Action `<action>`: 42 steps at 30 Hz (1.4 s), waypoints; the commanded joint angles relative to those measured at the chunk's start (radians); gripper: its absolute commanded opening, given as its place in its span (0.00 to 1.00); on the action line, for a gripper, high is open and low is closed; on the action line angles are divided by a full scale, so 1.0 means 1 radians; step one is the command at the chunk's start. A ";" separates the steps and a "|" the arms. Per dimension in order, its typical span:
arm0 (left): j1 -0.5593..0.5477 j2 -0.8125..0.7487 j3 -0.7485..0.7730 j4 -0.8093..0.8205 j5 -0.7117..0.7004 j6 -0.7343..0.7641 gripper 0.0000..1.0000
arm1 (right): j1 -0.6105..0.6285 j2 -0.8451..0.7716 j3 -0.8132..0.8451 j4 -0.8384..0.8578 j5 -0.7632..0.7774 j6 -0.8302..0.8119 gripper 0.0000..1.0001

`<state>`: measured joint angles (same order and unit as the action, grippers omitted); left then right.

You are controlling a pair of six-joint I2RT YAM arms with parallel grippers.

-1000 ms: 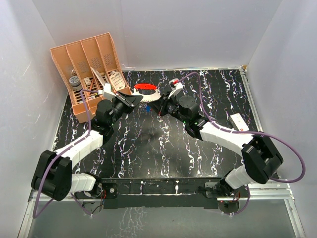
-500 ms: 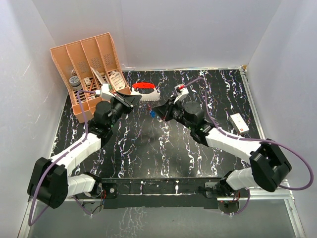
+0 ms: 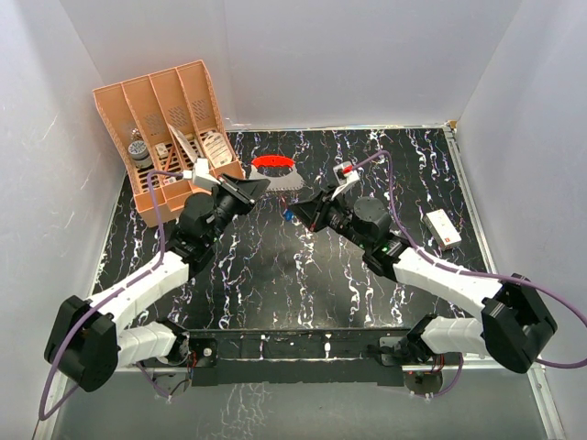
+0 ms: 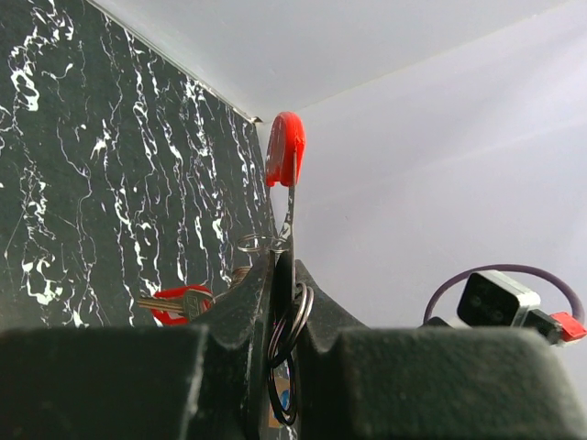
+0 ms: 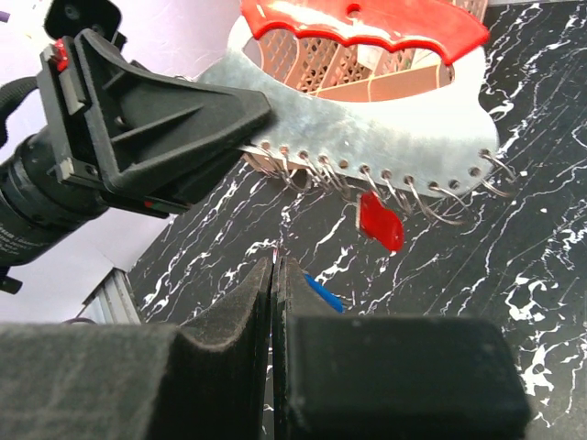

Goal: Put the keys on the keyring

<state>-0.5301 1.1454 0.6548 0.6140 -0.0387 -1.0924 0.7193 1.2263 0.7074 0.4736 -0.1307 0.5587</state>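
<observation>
The keyring is a flat whitish-grey tag [image 5: 367, 128] with a red oval loop [image 5: 367, 23] on top and several wire rings along its lower edge. My left gripper [image 3: 252, 186] is shut on the tag's end and holds it up off the table; the left wrist view shows it edge-on between the fingers [image 4: 280, 261] with the red loop [image 4: 285, 151] above. The red-headed key [image 5: 381, 222] hangs from one of the rings and also shows in the left wrist view [image 4: 179, 302]. My right gripper [image 5: 273, 266] is shut, with the blue key [image 5: 321, 291] sticking out at its tip, below and apart from the tag.
An orange slotted rack [image 3: 165, 128] with small items stands at the back left, just behind the left gripper. A small white box with a red mark [image 3: 442, 226] lies at the right. White walls close in the black marbled table [image 3: 275, 284].
My right gripper has drawn back from the tag, toward the near right, carrying the blue key with it. The left gripper holds the tag in nearly the same place.
</observation>
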 commanded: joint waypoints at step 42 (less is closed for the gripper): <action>-0.138 -0.041 0.037 0.011 -0.156 0.084 0.00 | 0.038 -0.007 0.038 0.043 0.070 0.010 0.00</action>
<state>-0.6582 1.1454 0.6548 0.5888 -0.1761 -1.0279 0.7525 1.2209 0.6922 0.4725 -0.0826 0.5632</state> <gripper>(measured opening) 0.065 0.009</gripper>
